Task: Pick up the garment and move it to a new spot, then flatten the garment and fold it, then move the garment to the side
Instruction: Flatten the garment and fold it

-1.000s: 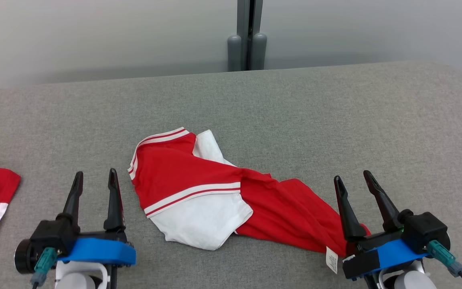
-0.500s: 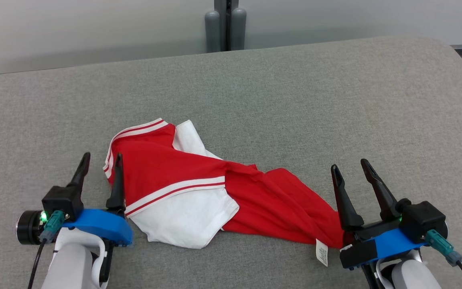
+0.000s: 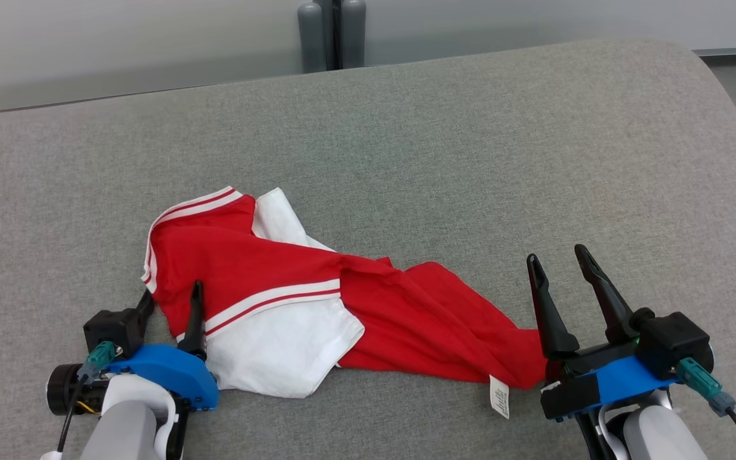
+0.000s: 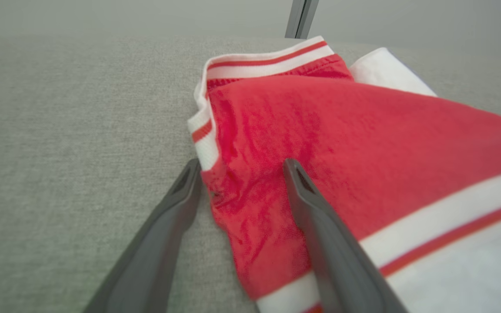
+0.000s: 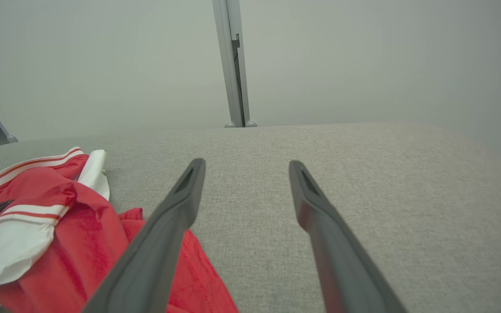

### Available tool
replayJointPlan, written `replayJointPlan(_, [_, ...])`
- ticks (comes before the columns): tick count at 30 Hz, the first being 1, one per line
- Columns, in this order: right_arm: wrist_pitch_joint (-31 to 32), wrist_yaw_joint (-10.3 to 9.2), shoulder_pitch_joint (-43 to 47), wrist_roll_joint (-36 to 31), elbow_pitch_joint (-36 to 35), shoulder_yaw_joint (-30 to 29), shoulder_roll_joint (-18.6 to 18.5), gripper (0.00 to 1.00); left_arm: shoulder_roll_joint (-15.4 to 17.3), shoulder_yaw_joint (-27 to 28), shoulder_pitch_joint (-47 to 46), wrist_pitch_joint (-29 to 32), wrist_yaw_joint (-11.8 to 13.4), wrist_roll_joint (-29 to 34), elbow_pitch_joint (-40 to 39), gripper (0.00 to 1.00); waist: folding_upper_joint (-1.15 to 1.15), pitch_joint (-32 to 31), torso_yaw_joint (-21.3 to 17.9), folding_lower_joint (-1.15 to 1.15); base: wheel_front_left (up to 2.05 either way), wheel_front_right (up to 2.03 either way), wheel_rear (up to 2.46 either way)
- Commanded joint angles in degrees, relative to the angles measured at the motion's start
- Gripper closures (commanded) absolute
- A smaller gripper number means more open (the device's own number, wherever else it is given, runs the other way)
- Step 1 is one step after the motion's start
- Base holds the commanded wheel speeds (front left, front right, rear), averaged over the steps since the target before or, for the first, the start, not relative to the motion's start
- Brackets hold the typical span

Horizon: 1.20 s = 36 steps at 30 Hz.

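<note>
Red-and-white crumpled cloth garment (image 3: 266,287) lies near-centre on grey fabric surface (image 3: 438,160). Left gripper (image 3: 172,289) fully open, straddling its left edge, not clamped. Right gripper (image 3: 556,253) fully open, empty, by its right end.

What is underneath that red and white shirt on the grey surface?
The shirt lies crumpled on the grey fabric surface, which shows all around it. A white fold peeks from beneath the red layer. Whatever else sits below is covered by the cloth.
</note>
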Motion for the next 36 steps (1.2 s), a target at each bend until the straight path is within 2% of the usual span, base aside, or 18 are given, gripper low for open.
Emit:
replayJointPlan(1, [-0.2,0.01,-0.4,-0.2,0.1,-0.3,-0.1,0.0,-0.1,-0.9,-0.8,-0.1,-0.1,-1.1,1.0,1.0,-0.01,-0.1,0.0,0.0,0.0,0.0,0.0])
replayJointPlan(9, [-0.2,0.01,1.3,0.2,0.5,-0.9,-0.1,0.0,-0.4,-2.8,1.3,-0.1,-0.1,-4.1,-3.1,1.0,-0.01,-2.0,2.1,0.0,0.0,0.0,0.0])
replayJointPlan(13, [-0.1,0.01,2.5,0.1,0.9,-1.4,-0.1,0.0,-0.3,-3.1,4.5,-0.2,-0.1,-4.7,-9.4,1.0,-0.01,-3.7,4.6,0.0,0.0,0.0,0.0])
replayJointPlan(23, [-0.2,0.01,4.6,0.0,1.6,-2.8,-0.1,0.0,3.0,-1.6,13.3,-0.1,0.0,-4.1,-19.7,1.0,-0.01,-6.7,10.8,0.0,0.0,0.0,0.0])
replayJointPlan(28, [-0.2,0.01,5.3,0.5,1.7,-2.8,-0.1,0.0,3.8,-0.1,16.9,1.1,1.0,-5.6,-21.7,1.0,-0.01,-6.6,11.4,0.0,0.0,0.0,0.0])
replayJointPlan(33, [-0.2,0.01,5.0,1.3,2.3,-2.2,-0.1,0.0,4.2,0.7,18.1,1.4,2.2,-6.0,-20.2,1.0,-0.01,-6.1,10.1,0.0,0.0,0.0,0.0])
replayJointPlan(34, [-0.2,0.01,5.0,1.4,2.3,-2.3,-0.1,0.0,3.9,1.0,17.8,1.1,2.5,-6.1,-20.2,0.96,-0.01,-6.1,9.9,0.0,0.0,0.0,0.0])
replayJointPlan(36, [-0.1,0.01,5.1,1.5,2.4,-2.6,-0.1,0.0,3.7,1.1,17.1,0.6,2.9,-5.8,-19.8,0.25,-0.01,-6.1,9.5,0.0,0.0,0.0,0.0])
